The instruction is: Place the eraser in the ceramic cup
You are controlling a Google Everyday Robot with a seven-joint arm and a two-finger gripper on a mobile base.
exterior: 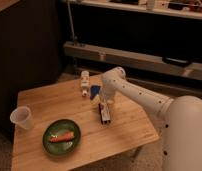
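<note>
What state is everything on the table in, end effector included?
ceramic cup: upright, near the table's left edge.
eraser: lying flat on the table, outside the cup.
white bottle: lying on its side.
green plate: flat, holding an orange item.
end effector: low over the table beside the eraser, away from the cup.

**White shell, pale tip**

I'm seeing my arm (139,95) now: a smooth white casing with a rounded joint cap, small dark dots along the tube, and a bulky white segment at lower right. The gripper (105,113) looks pale, just below frame centre.
</note>
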